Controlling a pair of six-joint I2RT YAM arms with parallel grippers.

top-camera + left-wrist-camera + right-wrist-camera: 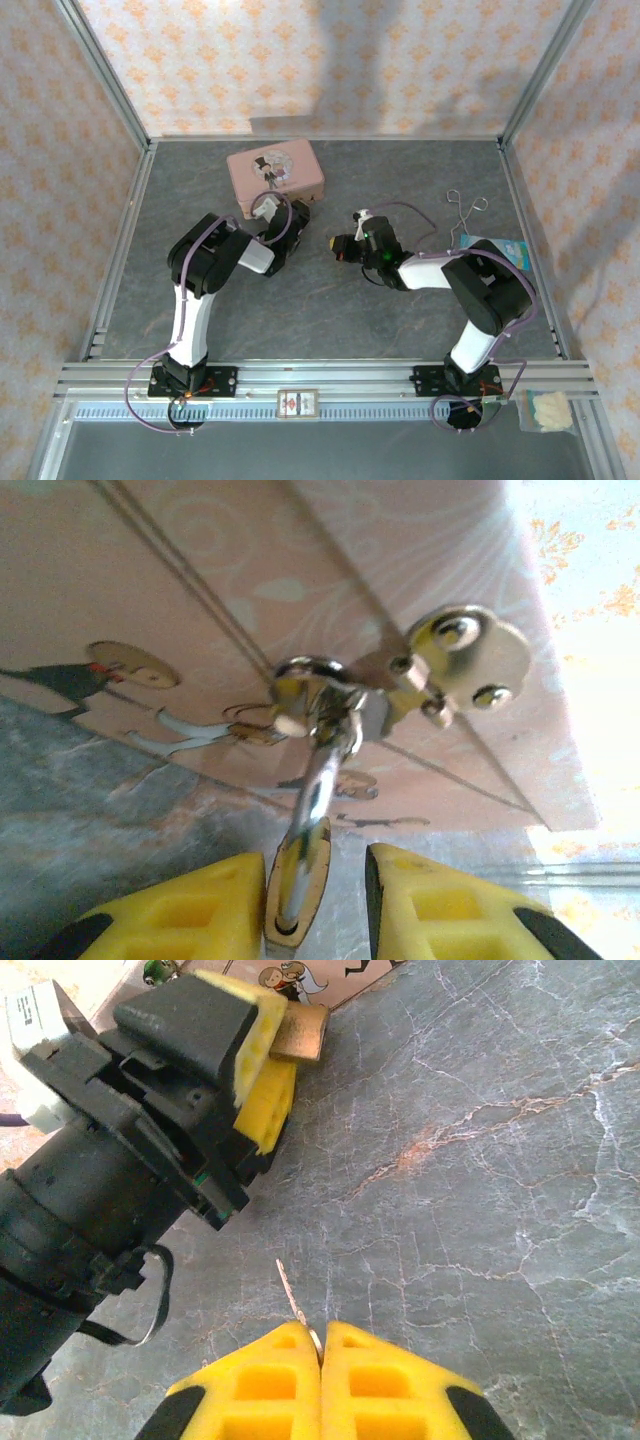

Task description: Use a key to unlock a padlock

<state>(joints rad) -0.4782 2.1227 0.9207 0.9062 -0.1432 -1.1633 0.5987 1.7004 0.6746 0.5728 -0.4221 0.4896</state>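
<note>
**Padlock hanging at the tin's clasp, key waiting off to its right**

The tiny brass-coloured padlock [297, 880] is hanging by its thin silvery U-shaped shackle [322, 770] from the shiny metal clasp [465, 660] on the side of the pink picture tin [200, 570]. Its long axis is running from the clasp down toward the left pincer [315, 870]. That pincer's yellow moulded pads [440, 900] are standing apart on either side of the smooth brass body. A sliver of gap is showing on one side, so they are bracketing it rather than plainly squeezing.

The right pincer [320, 1332] is pressing together on the loop head of the tiny thin silvery key [291, 1295]. The key's blade is pointing out ahead over the grey veined stone-look worktop [480, 1160].

Seen from the right wrist, the padlock is lying ahead and to the left, well apart from the blade tip. The left arm is by far the nearer. The keyway is not showing, so the blade will probably need lining up with the body's long axis.
</note>
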